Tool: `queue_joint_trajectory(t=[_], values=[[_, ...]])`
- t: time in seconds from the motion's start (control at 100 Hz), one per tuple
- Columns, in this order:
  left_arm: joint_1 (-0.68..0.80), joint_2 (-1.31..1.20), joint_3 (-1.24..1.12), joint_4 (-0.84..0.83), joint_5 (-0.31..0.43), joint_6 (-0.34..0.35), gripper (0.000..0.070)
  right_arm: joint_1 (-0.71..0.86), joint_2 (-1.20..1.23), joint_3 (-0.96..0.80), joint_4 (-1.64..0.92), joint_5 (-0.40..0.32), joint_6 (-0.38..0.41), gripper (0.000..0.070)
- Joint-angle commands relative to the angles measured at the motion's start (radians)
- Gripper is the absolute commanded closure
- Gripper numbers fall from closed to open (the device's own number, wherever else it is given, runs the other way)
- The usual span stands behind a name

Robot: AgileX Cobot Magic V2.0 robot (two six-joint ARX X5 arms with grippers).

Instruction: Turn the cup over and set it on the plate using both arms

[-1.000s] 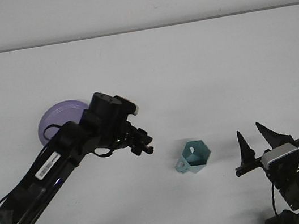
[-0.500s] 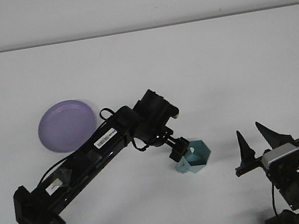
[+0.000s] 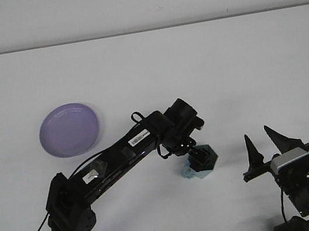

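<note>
A teal cup (image 3: 203, 165) with angular sides stands upright on the white table, right of centre near the front. My left arm stretches across from the lower left, and its gripper (image 3: 196, 157) sits right over the cup, covering most of its top. The black fingers blend with the cup's opening, so how they stand is unclear. A purple plate (image 3: 69, 130) rests on the table at the left, apart from the arm. My right gripper (image 3: 267, 144) stands at the lower right with its two pointed fingers spread, nothing between them.
The white table (image 3: 224, 68) runs back to a pale wall. My left arm's links cross the table diagonally from the lower left toward the cup.
My left arm has swung right from beside the plate and reached the cup, uncovering the plate. The gripper now sits on the cup. The right arm has not moved.
</note>
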Motion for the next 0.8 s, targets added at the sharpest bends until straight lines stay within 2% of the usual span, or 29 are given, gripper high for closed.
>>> queue_joint_trajectory(t=[0.0,0.06,0.13,0.16,0.39,0.79], values=[[-0.012,0.04,0.03,0.006,-0.005,0.026,0.0315,0.001,0.003,0.008,0.01,0.0,0.014,0.0321],[-0.017,0.045,0.03,0.008,-0.005,0.029,0.045,0.001,0.003,0.008,0.01,0.0,0.014,0.0321],[-0.021,0.046,0.03,0.01,-0.005,0.05,0.07,0.001,0.003,0.008,0.01,0.0,0.014,0.0321],[-0.024,0.046,0.03,0.016,-0.005,0.05,0.0684,0.001,0.003,0.008,0.01,0.0,0.014,0.0321],[-0.028,0.045,0.034,0.029,-0.005,0.035,0.0687,0.001,0.003,0.008,0.007,0.001,0.014,0.0321],[0.059,0.029,0.273,-0.22,-0.058,0.035,0.0687,0.001,0.003,0.008,0.007,0.0,0.014,0.0321]])
